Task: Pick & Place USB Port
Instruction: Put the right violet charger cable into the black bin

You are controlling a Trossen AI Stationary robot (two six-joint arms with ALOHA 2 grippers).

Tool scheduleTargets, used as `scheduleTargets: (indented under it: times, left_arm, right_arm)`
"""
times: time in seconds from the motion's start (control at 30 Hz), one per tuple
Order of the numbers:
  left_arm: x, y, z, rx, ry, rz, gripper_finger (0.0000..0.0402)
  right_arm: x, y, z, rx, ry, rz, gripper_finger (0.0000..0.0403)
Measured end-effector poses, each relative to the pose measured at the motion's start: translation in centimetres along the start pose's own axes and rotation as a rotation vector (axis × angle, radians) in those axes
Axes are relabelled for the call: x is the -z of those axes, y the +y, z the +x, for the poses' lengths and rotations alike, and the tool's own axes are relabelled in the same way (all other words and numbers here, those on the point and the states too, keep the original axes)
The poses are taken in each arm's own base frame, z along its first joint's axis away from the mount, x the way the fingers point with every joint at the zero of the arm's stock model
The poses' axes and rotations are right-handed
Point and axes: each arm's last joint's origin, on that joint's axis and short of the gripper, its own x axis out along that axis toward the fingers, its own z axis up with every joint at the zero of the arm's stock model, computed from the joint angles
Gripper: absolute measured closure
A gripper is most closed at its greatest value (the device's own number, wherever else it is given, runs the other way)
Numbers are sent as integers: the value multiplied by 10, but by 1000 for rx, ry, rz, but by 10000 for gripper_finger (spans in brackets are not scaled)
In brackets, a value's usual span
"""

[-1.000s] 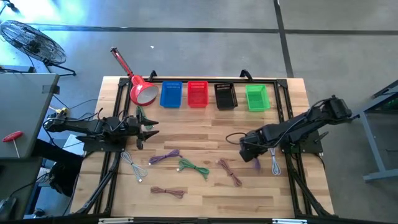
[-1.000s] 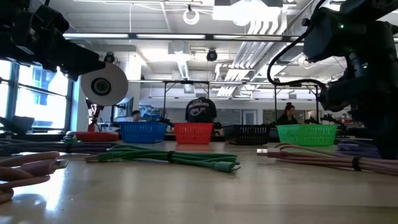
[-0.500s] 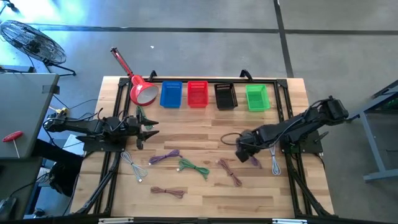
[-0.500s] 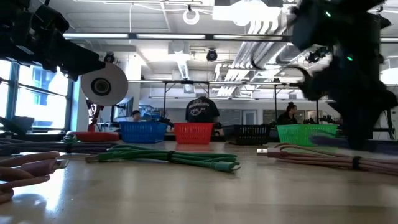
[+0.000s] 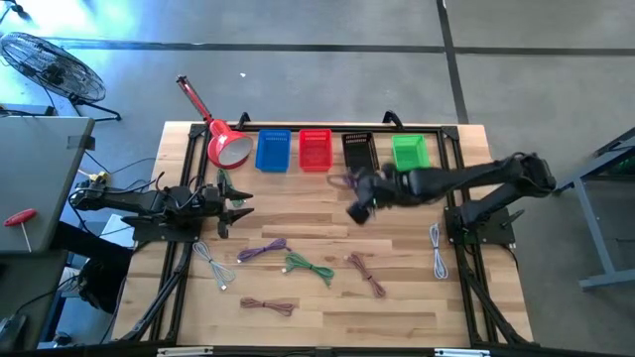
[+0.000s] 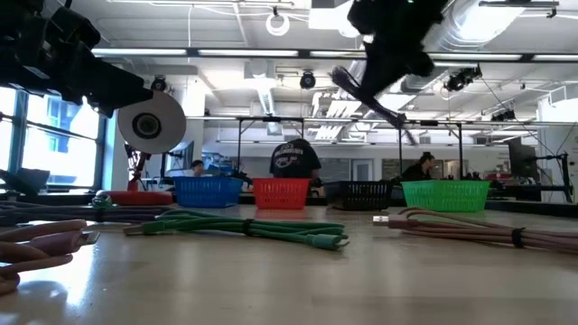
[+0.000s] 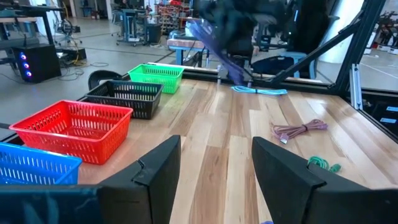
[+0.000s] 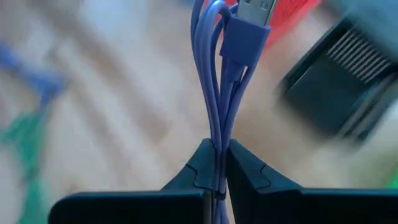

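Gripping purple USB cable (image 8: 219, 81), right gripper (image 8: 216, 163) clamped, raised near black basket (image 5: 359, 153). Left gripper (image 7: 214, 165) spread, empty. Four baskets in row; seven cables on table (image 5: 317, 307).

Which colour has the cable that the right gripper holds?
Purple cable; the right wrist view shows it best.

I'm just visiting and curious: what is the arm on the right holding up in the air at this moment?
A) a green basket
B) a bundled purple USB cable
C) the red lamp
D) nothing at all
B: the right wrist view shows the right end effector shut on a bundled purple USB cable, raised above the table near the black basket.
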Motion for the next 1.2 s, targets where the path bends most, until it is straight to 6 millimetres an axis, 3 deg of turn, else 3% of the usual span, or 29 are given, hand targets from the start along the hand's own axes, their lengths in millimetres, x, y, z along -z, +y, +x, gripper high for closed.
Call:
scheduleTargets:
  times: [0.27, 0.43, 0.57, 0.87, 1.2]
  left_arm:
    - [0, 0, 0, 0, -2, -1, 207]
    - [0, 0, 0, 0, -1, 0, 207]
    - [0, 0, 0, -1, -1, 0, 207]
    - [0, 0, 0, 1, 0, 0, 207]
    - [0, 0, 0, 1, 2, 0, 207]
  right_arm:
    - [-65, -59, 25, 24, -234, 54, 393]
    - [-76, -100, 53, 106, -206, 119, 393]
    - [-75, -119, 80, 168, -152, 150, 393]
    - [-64, -128, 136, 181, -59, 166, 393]
    - [-55, -118, 139, 242, -13, 160, 393]
